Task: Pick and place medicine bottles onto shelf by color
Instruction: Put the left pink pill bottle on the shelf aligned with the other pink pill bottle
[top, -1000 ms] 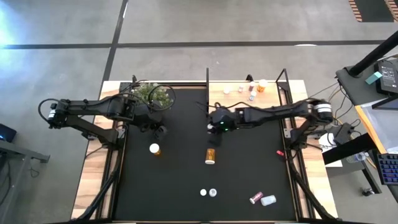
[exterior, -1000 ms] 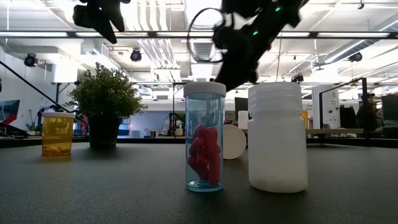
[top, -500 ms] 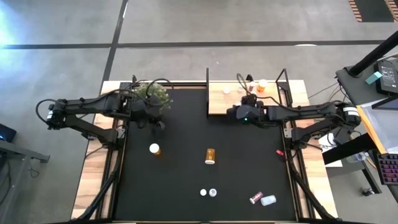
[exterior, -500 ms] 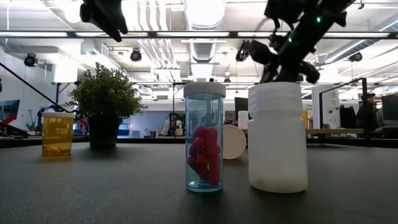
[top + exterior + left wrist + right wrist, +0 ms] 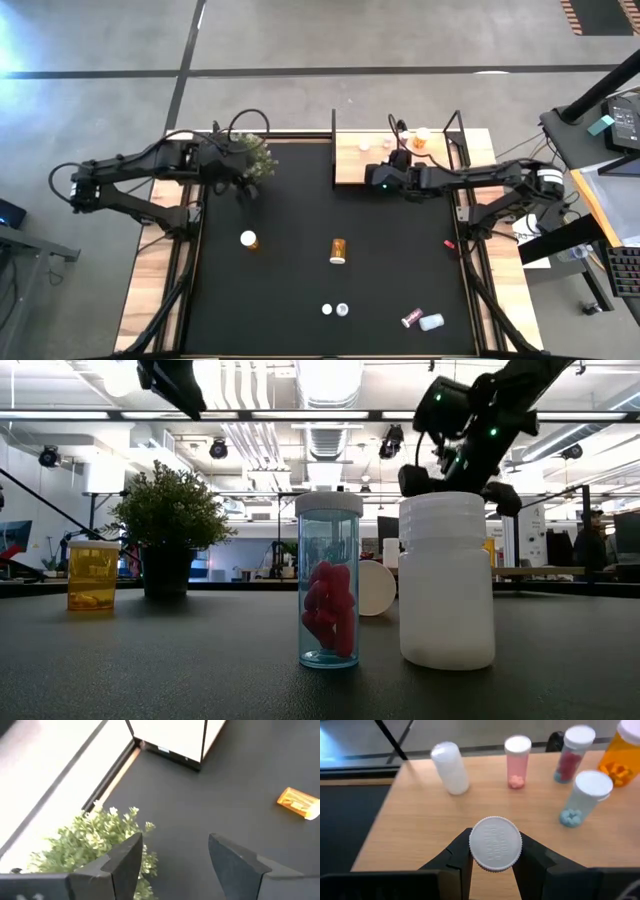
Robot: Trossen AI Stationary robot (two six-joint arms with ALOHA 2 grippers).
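1. Medicine bottles waiting to be sorted stood nearest in the low view: a clear white-capped vial of red pills (image 5: 329, 580) and, just beside it, a squat white plastic bottle (image 5: 446, 580), both upright on the black counter (image 5: 300, 290).
2. Farther in on the counter, an amber bottle (image 5: 339, 250) lay on its side near the middle, an upright white-capped amber one (image 5: 248, 239) stood to its left, and two small white-topped bottles (image 5: 334, 310) sat nearer the front edge.
3. The left gripper (image 5: 172, 857) hung above the counter beside the potted green plant (image 5: 252, 155); its fingers stood apart with nothing between them, so this arm appeared to be waiting.
4. The right gripper (image 5: 495, 847) was over the light wooden shelf (image 5: 420, 835) at the counter's far edge, fingers closed on a white ridged-cap bottle (image 5: 495, 844).
5. Beyond it on the shelf stood a frosted white bottle (image 5: 450, 768), a pink-pill vial (image 5: 517, 761), a red-pill vial (image 5: 572, 754), a blue-pill vial (image 5: 586, 796) and an amber bottle (image 5: 624, 754).
6. The step in hand looked like placement. The next move probably called for lowering the held bottle onto bare wood near the frosted white one, then releasing it upright without knocking its neighbours.
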